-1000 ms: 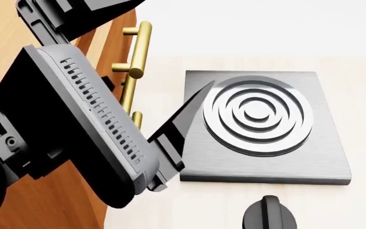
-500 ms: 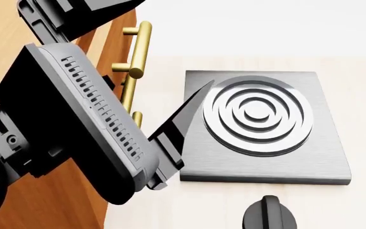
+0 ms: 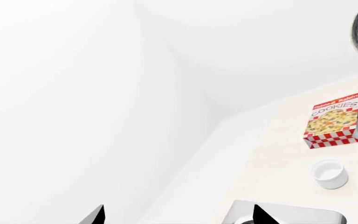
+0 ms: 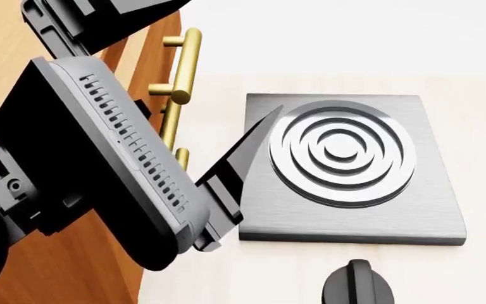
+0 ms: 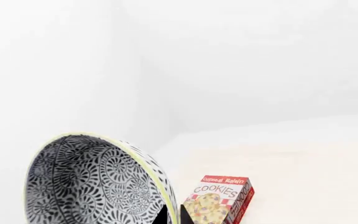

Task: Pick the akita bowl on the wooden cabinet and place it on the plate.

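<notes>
I see a grey stove (image 4: pixel 348 168) with a ringed burner (image 4: pixel 342 152) on the pale counter (image 4: pixel 479 126). Cookie box (image 3: pixel 334 120) lies flat near a small white cup (image 3: pixel 329 173), apart. Black knob (image 4: pixel 357 285) sits just in front of the stove.

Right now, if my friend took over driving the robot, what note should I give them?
Left hand: open, holding nothing, near the stove.
Right hand: looks shut on the rim of the akita bowl, which is tipped on its side.
Wooden cabinet: at the robot's left.
Plate: not in any view.
Done: bowl grasped.
Left: find the plate and set the bowl on it upright.
</notes>
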You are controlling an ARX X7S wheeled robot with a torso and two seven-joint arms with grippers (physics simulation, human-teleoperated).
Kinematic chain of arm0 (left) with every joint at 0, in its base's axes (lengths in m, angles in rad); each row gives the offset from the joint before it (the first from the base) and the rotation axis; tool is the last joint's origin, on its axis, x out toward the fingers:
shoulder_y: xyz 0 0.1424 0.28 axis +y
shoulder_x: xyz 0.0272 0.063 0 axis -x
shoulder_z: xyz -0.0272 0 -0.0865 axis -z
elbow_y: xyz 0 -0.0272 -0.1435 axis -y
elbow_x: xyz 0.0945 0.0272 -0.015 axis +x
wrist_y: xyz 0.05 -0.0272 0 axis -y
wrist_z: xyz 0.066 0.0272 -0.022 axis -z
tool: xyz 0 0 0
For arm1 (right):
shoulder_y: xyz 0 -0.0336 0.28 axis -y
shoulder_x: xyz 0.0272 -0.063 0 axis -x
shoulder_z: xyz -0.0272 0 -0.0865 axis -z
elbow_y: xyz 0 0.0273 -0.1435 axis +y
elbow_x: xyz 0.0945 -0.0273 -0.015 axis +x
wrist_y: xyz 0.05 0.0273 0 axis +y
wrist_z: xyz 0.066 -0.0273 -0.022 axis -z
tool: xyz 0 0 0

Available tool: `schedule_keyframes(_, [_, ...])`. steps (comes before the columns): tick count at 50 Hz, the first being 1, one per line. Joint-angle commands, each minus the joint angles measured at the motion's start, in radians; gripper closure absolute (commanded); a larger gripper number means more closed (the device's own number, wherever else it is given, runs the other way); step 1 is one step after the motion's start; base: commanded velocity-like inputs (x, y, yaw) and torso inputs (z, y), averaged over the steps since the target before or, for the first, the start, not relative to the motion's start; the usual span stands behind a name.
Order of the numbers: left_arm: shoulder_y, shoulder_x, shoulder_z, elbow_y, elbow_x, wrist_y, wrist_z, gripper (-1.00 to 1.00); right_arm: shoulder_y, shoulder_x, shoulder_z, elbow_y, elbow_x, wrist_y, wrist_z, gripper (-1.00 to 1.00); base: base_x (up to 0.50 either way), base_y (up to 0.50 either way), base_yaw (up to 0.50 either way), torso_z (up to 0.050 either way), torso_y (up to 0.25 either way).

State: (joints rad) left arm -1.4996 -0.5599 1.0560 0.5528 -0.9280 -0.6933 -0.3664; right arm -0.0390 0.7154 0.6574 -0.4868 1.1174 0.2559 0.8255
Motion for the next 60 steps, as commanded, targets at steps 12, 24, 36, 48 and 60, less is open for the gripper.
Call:
schedule_keyframes(12, [0.009,0.014,-0.020,-0.001,0.016,0.015,0.027,-1.00,0.015,-0.094,0.077,0.071,0.263,-0.010,-0.135,1.00,0.00,0.00,0.00,0.000,0.000])
schedule_keyframes(24, [0.010,0.015,-0.020,0.000,0.017,0.015,0.024,-1.00,-0.003,-0.100,0.068,0.106,0.329,0.026,-0.102,1.00,0.00,0.00,0.00,0.000,0.000])
schedule_keyframes(36, [0.013,0.010,-0.019,0.000,0.019,0.016,0.022,-1.00,0.006,-0.092,0.045,0.137,0.362,0.054,-0.055,1.00,0.00,0.00,0.00,0.000,0.001])
schedule_keyframes(48, [0.017,0.010,-0.020,-0.003,0.020,0.020,0.022,-1.00,-0.013,-0.110,0.026,0.167,0.373,0.074,0.004,1.00,0.00,0.00,0.00,0.000,0.000])
schedule_keyframes(60, [0.019,0.009,-0.019,-0.004,0.022,0.022,0.023,-1.00,-0.081,-0.139,0.051,0.091,0.336,0.063,-0.025,1.00,0.00,0.00,0.00,0.000,0.001])
